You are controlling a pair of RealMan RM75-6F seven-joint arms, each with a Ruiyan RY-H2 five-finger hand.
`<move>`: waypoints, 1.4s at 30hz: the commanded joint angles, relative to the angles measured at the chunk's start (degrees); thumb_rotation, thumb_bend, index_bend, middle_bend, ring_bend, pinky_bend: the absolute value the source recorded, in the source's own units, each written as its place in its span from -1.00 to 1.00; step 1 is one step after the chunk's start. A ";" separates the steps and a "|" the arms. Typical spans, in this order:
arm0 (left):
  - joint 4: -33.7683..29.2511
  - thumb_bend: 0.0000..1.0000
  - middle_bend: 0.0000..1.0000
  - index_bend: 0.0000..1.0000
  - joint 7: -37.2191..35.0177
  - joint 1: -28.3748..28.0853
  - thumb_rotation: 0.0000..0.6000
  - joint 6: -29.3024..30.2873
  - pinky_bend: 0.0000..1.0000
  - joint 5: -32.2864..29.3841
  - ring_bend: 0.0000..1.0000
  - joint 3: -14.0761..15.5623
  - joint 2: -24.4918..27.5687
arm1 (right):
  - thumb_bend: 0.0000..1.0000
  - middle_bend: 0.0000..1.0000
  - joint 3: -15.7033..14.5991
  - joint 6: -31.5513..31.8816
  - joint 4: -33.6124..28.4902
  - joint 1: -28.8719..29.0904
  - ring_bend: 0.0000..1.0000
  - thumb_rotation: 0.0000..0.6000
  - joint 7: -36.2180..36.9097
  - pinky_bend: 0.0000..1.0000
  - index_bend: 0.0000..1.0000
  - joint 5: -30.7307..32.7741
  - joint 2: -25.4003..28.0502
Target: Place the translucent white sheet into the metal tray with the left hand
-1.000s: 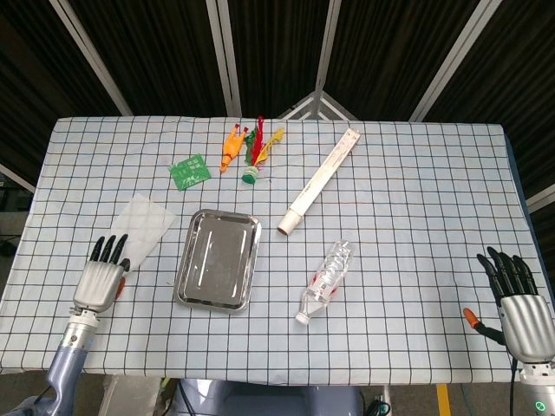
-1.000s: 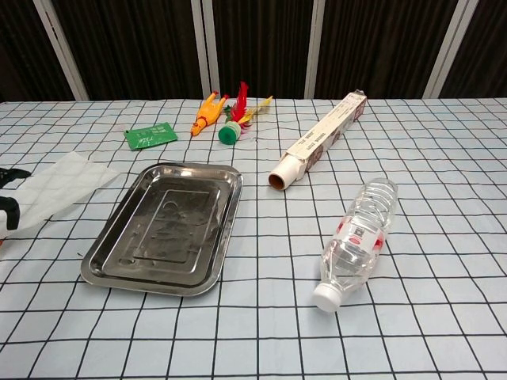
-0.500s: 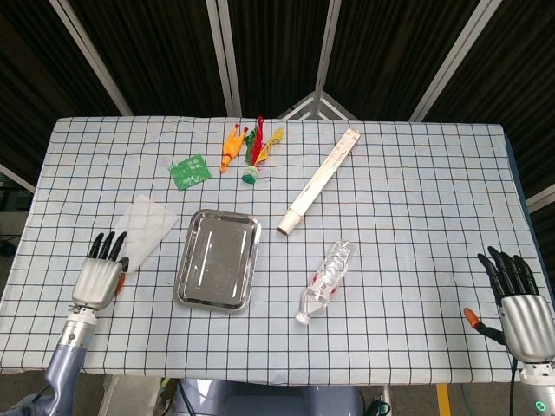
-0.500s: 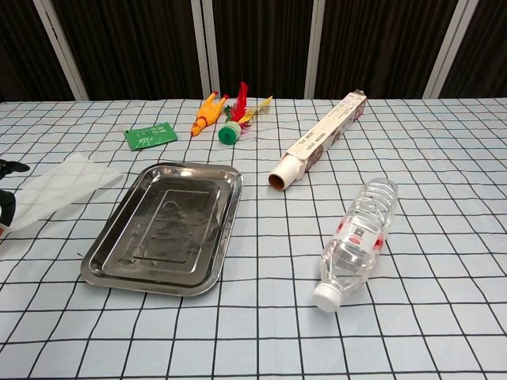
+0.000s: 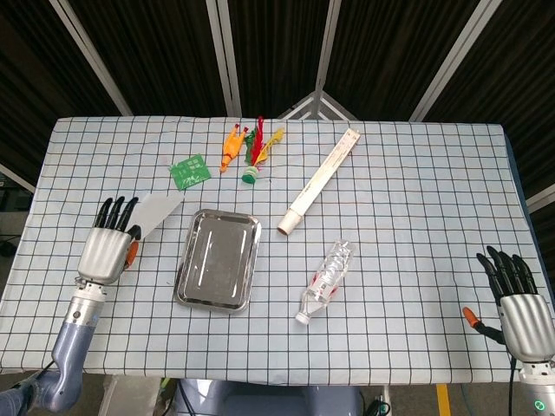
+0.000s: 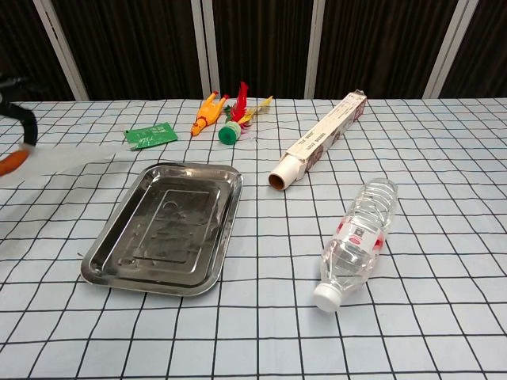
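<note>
The translucent white sheet (image 5: pixel 159 211) is off the cloth, pinched in my left hand (image 5: pixel 107 246), and slopes up just left of the metal tray (image 5: pixel 218 260). In the chest view the sheet (image 6: pixel 67 163) shows as a pale raised band at the far left. Of the left hand (image 6: pixel 17 127) only dark fingers and an orange thumb tip show at that edge. The tray (image 6: pixel 162 229) lies empty beside it. My right hand (image 5: pixel 519 301) hovers at the table's near right corner, fingers spread, holding nothing.
A clear plastic bottle (image 5: pixel 329 279) lies right of the tray. A long cardboard roll box (image 5: pixel 319 180) lies diagonally beyond it. At the back sit a green packet, an orange rubber chicken (image 5: pixel 231 148) and a feathered shuttlecock (image 5: pixel 256 154).
My left hand has risen and moved away from the near edge, lifting the sheet off the cloth. The right hand has stayed put.
</note>
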 commanded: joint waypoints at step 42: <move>-21.00 0.05 -0.83 0.22 29.59 -4.45 1.00 1.05 -0.98 -11.04 -1.00 2.40 4.79 | -0.42 -1.00 -0.19 0.13 -0.44 -0.17 -1.00 1.00 0.83 -1.00 -1.00 -0.11 0.30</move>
